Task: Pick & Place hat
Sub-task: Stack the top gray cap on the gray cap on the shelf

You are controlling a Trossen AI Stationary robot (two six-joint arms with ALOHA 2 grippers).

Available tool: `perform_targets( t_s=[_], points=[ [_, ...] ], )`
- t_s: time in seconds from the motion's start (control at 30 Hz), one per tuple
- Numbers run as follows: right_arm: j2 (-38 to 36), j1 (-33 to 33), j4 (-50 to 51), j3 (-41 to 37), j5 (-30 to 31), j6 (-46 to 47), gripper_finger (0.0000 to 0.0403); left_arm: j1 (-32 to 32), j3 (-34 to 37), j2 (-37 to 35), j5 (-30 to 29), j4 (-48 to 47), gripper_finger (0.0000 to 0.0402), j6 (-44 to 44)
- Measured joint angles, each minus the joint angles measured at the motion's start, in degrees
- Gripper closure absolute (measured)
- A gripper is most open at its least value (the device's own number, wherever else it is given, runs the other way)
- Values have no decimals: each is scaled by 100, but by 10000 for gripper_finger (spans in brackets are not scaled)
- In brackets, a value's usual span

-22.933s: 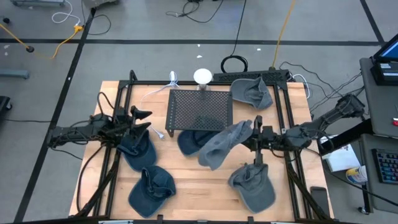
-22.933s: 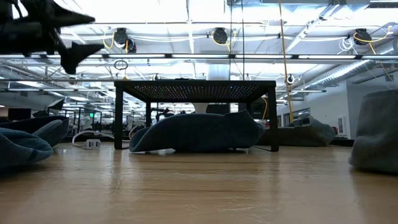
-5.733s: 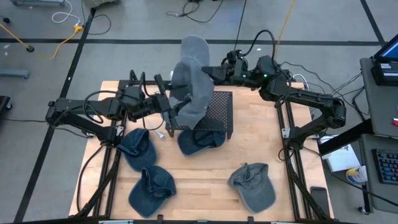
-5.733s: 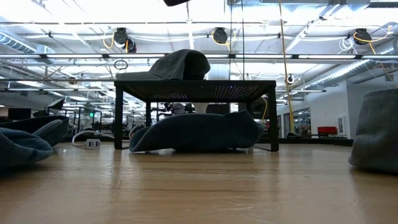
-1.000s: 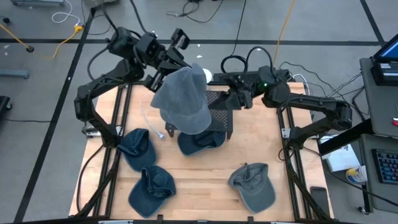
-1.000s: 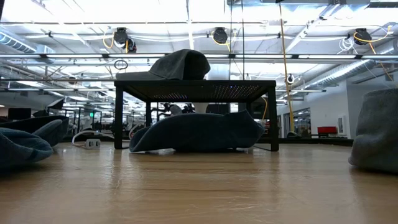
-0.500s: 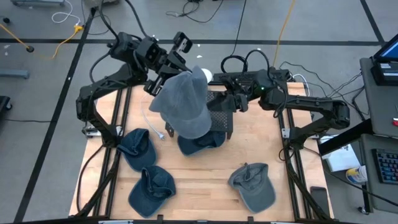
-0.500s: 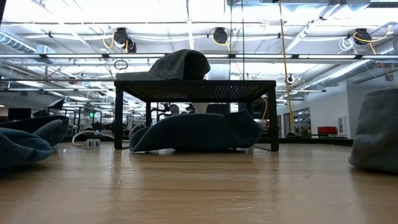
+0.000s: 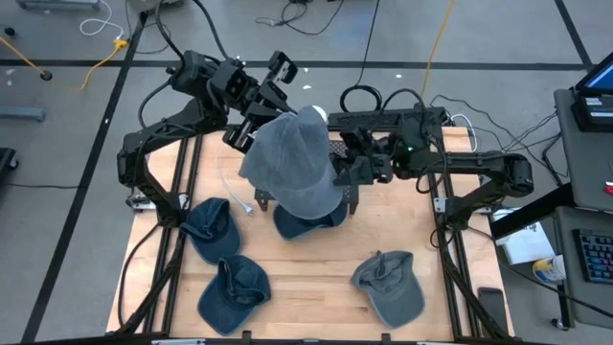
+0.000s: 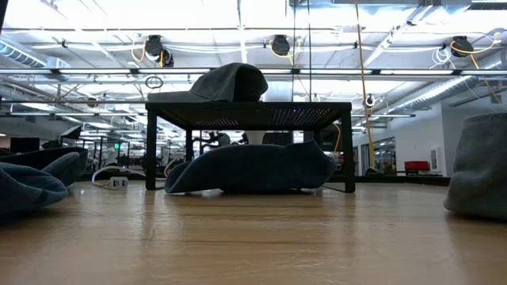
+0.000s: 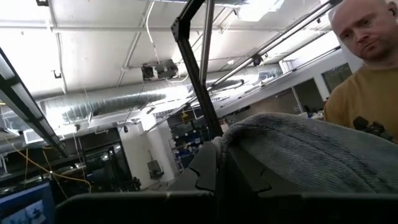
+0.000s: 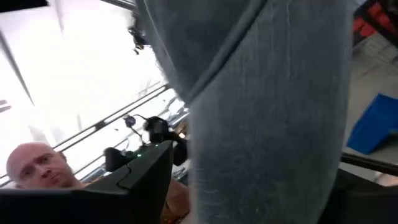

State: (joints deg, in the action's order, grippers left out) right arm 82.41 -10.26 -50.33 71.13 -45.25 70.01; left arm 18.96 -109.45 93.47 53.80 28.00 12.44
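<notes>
The left hand (image 9: 251, 117) is pinched shut on the edge of a grey hat (image 9: 292, 163) and holds it up in the air, above the black rack (image 9: 349, 171) near the far edge of the tabletop (image 9: 306, 287). This looks like the handover to the right hand. The right hand (image 9: 356, 161) is just beside the hat with its fingers apart, not gripping. Next, the left hand likely needs to let go once the right hand grips the hat.

The bench's (image 9: 287, 287) middle is blocked by the stand (image 10: 247, 111), a hat (image 10: 230, 81) atop it and a cap (image 10: 252, 168) beneath. Caps (image 9: 222, 259) crowd the left front; one cap (image 9: 390, 286) sits right front. Free wood is left between these along the front edge.
</notes>
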Motion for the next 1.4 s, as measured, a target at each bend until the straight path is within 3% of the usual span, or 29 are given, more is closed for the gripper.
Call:
perform_targets(
  t_s=[0.17, 0.37, 0.43, 0.77, 0.97, 1.17, 1.4],
  points=[
    [-111, 24, -233, 1, -153, 178, 206, 0, 0, -2, 9, -180, 390, 34],
    [-137, 67, -219, 1, -156, 433, 363, 7, -2, -5, -169, -475, 360, 88],
    [-137, 82, -217, 1, -160, 514, 387, 47, -2, -4, -181, -482, 347, 191],
    [-625, -104, -102, -1, -481, 489, 398, 572, -4, -129, -466, -927, 274, 1007],
    [-1234, -381, 787, -1, -387, -270, 400, 957, -7, -191, -475, -1032, 217, 1316],
    [-1830, -575, 1578, 0, 692, -1675, 400, 1329, -13, -278, -513, -1222, 200, 1833],
    [-2039, -577, 1593, -1, 2156, -3226, 401, 1421, -7, -321, -329, -2051, 199, 1873]
  ],
)
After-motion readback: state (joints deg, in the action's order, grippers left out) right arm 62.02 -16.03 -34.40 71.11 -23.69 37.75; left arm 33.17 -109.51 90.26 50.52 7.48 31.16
